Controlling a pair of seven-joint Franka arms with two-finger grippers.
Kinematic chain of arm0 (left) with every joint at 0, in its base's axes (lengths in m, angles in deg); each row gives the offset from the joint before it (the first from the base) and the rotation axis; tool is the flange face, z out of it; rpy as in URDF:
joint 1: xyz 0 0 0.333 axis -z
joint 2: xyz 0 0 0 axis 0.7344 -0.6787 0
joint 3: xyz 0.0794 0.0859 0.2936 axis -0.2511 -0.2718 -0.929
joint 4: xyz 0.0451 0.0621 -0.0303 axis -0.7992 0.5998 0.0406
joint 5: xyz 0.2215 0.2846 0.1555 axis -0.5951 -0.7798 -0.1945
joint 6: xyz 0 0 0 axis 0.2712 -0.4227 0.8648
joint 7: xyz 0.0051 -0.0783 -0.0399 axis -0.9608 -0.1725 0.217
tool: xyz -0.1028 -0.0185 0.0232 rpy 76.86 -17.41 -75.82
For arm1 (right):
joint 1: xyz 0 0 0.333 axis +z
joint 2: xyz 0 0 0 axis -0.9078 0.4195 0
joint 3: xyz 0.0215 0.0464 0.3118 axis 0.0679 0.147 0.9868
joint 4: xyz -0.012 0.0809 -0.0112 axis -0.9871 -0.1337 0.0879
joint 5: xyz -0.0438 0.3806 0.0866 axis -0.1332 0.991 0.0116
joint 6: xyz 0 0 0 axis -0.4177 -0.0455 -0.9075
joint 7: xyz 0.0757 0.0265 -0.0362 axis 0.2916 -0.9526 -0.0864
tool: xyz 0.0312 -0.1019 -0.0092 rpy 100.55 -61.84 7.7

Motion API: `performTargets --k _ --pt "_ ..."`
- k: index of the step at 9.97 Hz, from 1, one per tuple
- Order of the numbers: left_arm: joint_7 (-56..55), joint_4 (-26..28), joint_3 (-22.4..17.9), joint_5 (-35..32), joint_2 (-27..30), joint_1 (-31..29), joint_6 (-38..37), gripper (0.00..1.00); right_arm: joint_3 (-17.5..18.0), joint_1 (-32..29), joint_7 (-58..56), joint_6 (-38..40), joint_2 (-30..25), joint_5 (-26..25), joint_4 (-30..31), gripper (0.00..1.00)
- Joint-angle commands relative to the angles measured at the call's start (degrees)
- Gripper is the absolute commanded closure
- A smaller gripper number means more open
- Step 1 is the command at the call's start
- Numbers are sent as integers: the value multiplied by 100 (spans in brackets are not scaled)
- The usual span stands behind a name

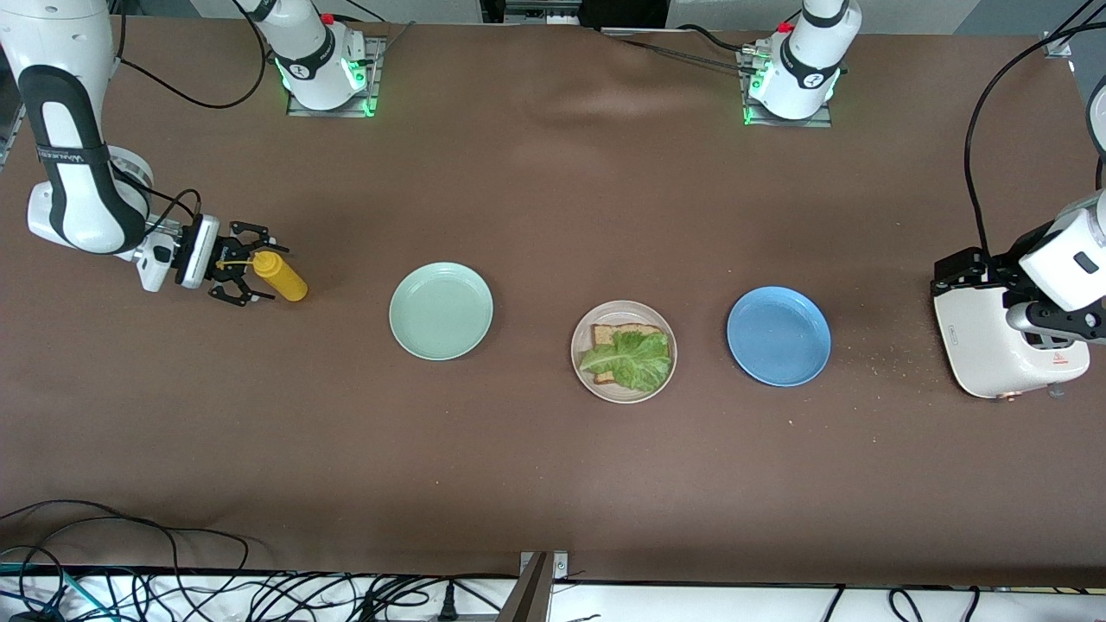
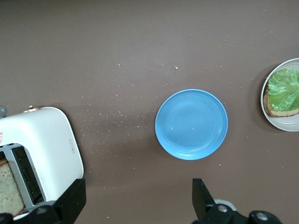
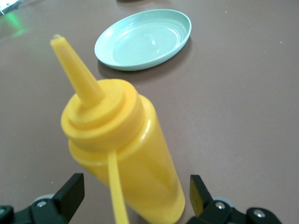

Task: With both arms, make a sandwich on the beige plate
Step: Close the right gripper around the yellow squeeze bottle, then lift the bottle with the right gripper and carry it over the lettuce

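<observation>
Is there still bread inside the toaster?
Yes. A brown slice sits in a slot of the white toaster, seen from the left wrist view.

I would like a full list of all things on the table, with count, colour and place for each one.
beige plate: one, pale beige, middle of the table, between the two other plates.
bread slice: one, brown, on the beige plate.
lettuce leaf: one, green, on that bread slice.
mint-green plate: one, toward the right arm's end.
blue plate: one, toward the left arm's end.
mustard bottle: one, yellow, at the right arm's end.
toaster: one, white, at the left arm's end, bread in its slot.
right gripper: open around the mustard bottle.
left gripper: open, over the toaster.
</observation>
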Motion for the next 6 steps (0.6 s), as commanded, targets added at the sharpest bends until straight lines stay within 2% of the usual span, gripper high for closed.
performTargets --k 1,2,3,6 --pt "19 -27 9 -195 10 1 -51 0 206 -27 -240 58 224 441 -104 36" --pt "19 -27 9 -195 10 -8 -59 0 311 -27 -266 6 224 504 -121 89" --pt "19 -27 9 -195 10 -8 -59 0 347 52 -231 -56 224 513 -226 100" --pt "19 -27 9 -195 10 -17 -94 0 321 770 485 -433 128 347 -779 100"
